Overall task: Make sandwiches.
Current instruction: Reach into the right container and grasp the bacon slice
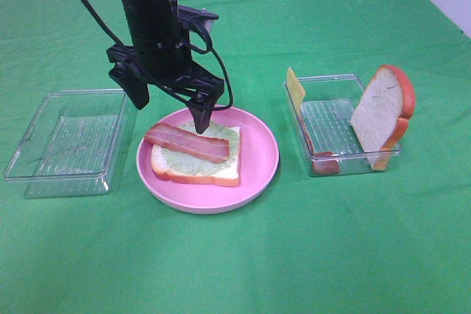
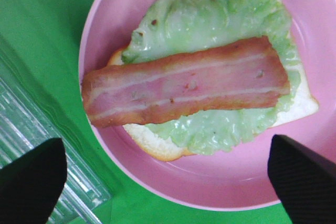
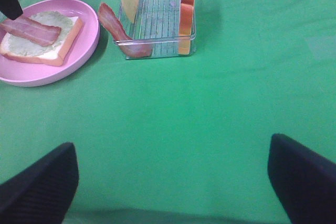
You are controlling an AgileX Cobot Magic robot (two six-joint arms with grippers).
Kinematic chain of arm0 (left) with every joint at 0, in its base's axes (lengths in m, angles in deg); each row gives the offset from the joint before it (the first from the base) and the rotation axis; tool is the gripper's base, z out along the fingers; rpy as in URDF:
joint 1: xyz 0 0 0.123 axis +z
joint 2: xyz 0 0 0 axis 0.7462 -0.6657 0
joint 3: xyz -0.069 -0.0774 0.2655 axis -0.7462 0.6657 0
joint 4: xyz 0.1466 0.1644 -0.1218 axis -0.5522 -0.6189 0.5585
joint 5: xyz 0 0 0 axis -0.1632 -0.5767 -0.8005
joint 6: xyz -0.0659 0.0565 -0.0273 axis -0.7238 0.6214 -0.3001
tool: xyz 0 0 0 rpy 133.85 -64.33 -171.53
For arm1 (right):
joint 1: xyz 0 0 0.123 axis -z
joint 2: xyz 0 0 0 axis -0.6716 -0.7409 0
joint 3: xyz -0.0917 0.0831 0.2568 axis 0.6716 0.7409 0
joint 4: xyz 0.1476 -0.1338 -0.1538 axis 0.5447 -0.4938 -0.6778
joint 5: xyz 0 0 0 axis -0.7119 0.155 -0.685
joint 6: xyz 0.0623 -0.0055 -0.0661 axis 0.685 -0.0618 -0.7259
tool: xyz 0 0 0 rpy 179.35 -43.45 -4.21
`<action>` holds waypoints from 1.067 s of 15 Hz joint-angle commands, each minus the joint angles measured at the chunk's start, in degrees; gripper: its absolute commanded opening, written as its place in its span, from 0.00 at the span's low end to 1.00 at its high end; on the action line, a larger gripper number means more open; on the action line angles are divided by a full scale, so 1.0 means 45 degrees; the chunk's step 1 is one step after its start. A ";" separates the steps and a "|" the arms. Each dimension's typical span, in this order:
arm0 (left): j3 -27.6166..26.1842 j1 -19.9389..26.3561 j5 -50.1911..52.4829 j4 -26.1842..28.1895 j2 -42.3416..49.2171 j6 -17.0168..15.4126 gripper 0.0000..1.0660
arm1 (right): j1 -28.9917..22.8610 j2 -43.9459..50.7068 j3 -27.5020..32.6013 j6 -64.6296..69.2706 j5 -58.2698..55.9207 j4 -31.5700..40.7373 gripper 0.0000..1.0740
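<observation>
Left gripper [image 1: 171, 115], spread wide and empty, is held just above the reddish-brown bacon strip [image 2: 186, 87] laid on pale green lettuce [image 2: 205, 19] and a white bread slice [image 1: 221, 176] in the round pink plate [image 1: 257, 159]. The overhanging bacon end may be dislodged when the yellow cheese square [image 1: 295, 90], farther off, is added.

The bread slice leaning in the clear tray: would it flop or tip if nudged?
The bread slice is probably stiff: it stands on edge without sagging. It would likely tip easily, since it only leans against the wall of the clear tray. Its thick, toy-like look suggests it may be light for its size.
</observation>
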 commanded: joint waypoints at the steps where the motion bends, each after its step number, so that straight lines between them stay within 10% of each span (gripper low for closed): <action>1: -0.0637 0.0025 -0.0942 -0.0242 0.0573 -0.0115 0.95 | 0.0025 0.0407 0.0064 -0.0140 0.0013 0.0076 0.88; 5: -0.0942 0.1592 -0.1477 -0.0458 0.1388 0.0115 0.95 | 0.0025 0.0407 0.0064 -0.0140 0.0013 0.0076 0.88; 12: -0.0917 0.7219 -0.1477 0.0688 0.2088 0.1490 0.94 | 0.0025 0.0407 0.0064 -0.0140 0.0013 0.0076 0.88; 16: 0.1401 0.7423 -0.1464 0.1108 0.4342 0.1592 0.93 | 0.0025 0.0407 0.0064 -0.0140 0.0013 0.0076 0.88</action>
